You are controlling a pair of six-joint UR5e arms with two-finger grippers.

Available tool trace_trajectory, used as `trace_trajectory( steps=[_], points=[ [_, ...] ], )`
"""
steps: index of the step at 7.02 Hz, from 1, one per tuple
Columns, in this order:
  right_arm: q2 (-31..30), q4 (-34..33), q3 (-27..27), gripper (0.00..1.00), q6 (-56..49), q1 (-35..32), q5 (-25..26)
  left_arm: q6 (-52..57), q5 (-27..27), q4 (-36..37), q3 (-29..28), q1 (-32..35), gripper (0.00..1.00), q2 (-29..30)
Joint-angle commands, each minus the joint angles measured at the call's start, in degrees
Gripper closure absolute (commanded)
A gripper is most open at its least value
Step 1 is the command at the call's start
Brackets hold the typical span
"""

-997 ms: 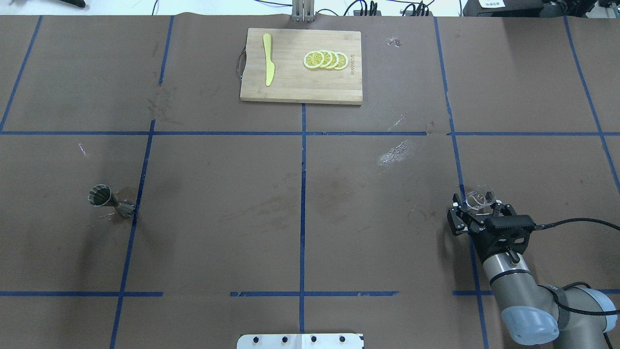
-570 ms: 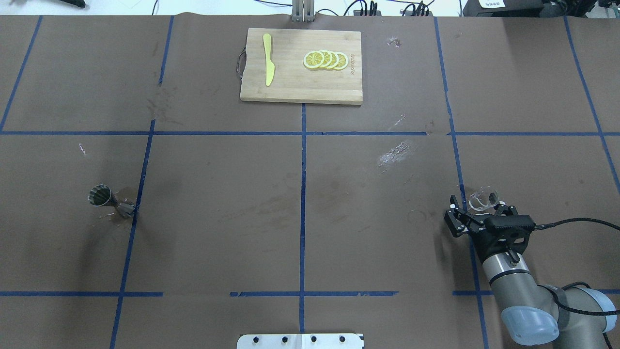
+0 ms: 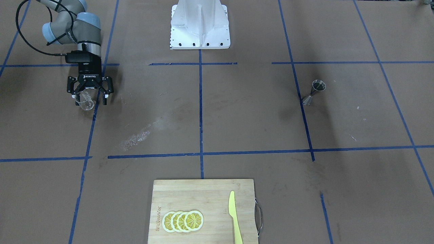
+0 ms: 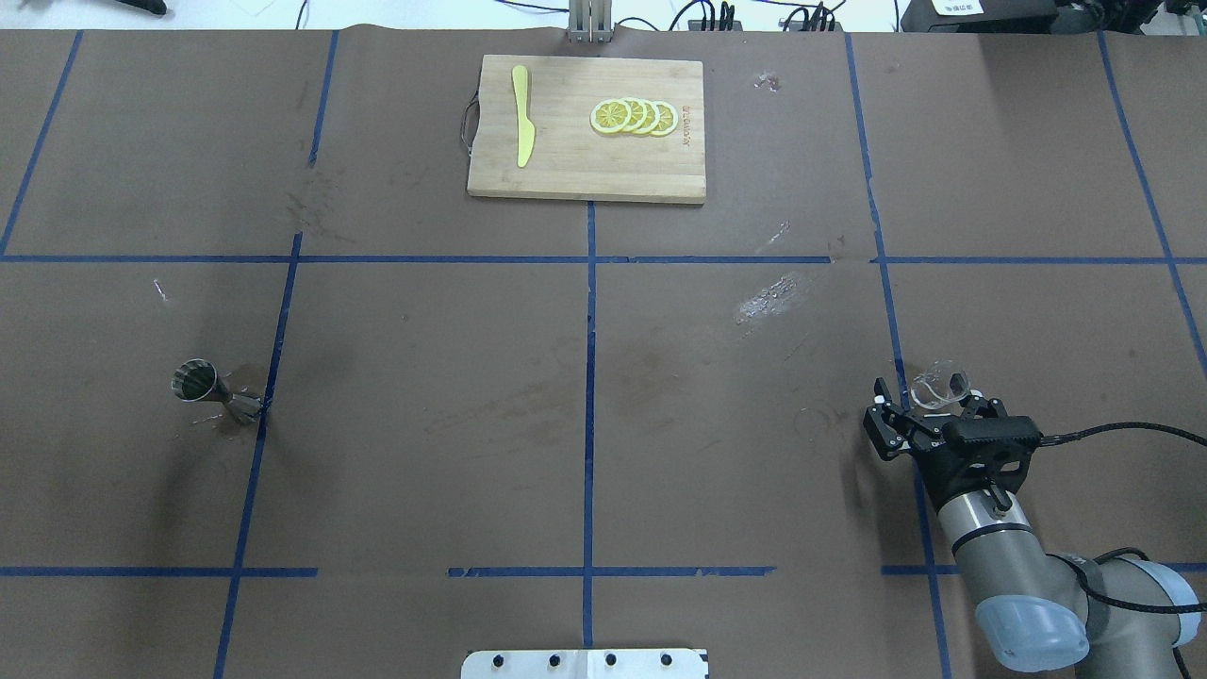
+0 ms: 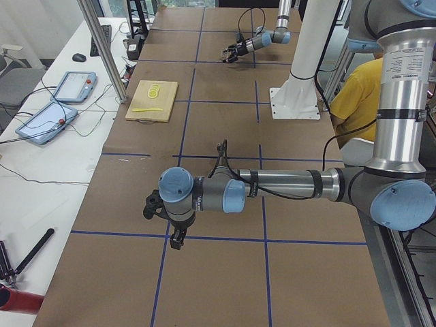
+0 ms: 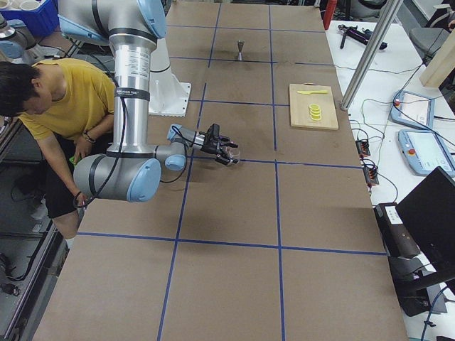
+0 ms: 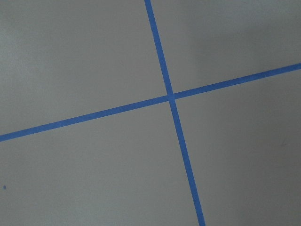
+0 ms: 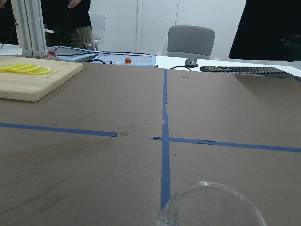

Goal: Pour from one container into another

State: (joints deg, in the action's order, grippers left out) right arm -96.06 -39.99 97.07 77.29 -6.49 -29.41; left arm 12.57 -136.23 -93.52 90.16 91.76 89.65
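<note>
Bare table [image 4: 585, 396] between glass cup [image 4: 938, 389] and jigger [image 4: 215, 391].

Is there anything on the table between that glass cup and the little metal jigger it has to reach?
Nothing visible: only bare table lies between the cup in the right gripper and the jigger. The cutting board sits off to the far side.

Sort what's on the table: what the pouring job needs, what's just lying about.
Needed:
glass cup, between the fingers of the right hand
metal jigger, standing alone

Lying about:
cutting board
lemon slices
yellow knife
</note>
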Motion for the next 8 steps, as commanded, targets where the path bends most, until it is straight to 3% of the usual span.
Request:
trace_trajectory(
  steps=[1,8],
  points=[
    [0.0,0.0,0.1,0.01,-0.2,0.0,0.0,0.0,0.0,0.0,0.0,0.0,0.00,0.0],
    [0.4,-0.1,-1.1,0.00,-1.8,-0.2,0.0,0.0,0.0,0.0,0.0,0.0,0.00,0.0]
  ],
)
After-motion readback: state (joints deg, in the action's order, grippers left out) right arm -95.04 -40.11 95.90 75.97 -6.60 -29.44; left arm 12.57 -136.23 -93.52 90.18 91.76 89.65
